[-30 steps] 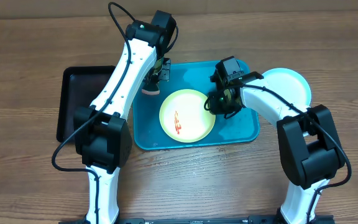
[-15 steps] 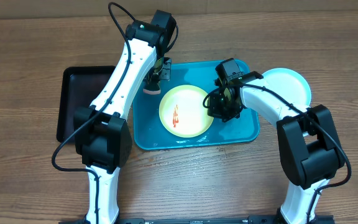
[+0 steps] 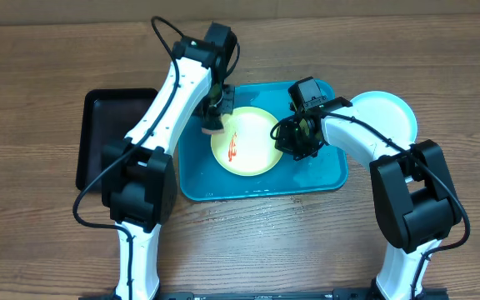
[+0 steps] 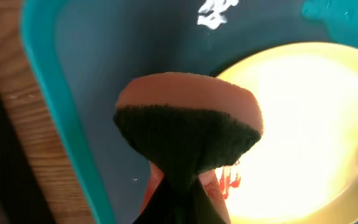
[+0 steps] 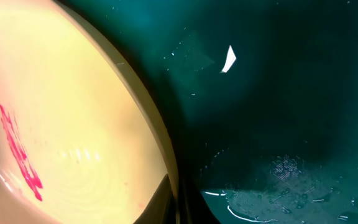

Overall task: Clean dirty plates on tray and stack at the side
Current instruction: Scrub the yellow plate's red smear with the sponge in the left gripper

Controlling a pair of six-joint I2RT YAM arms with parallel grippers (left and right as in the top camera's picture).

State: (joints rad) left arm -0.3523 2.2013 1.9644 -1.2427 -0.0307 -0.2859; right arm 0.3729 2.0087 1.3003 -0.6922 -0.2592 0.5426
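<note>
Left jaws are pressed together on the sponge (image 4: pixel 188 134), dark scrub face toward the wrist camera, pink foam behind it. The sponge sits at the left rim of the yellow-green plate (image 3: pixel 252 146), over the tray (image 4: pixel 73 93) floor. Can't tell if it touches either.

The red smear (image 3: pixel 232 146) is on the plate's left half, just right of the sponge, so the wipe should go rightward onto the plate. The smear's long axis runs roughly front-to-back on the worktop (image 3: pixel 57 67); I'd stroke along it. The left arm is clearly the nearer one.

Across the plate, the right jaws pinch its right rim, and the rim runs down between the fingers in the right wrist view. Reads as a steadying hold.

Further right, off the tray, a pale teal-rimmed plate (image 3: pixel 386 112) lies on the worktop. It looks clean, so that's likely the stack spot.
</note>
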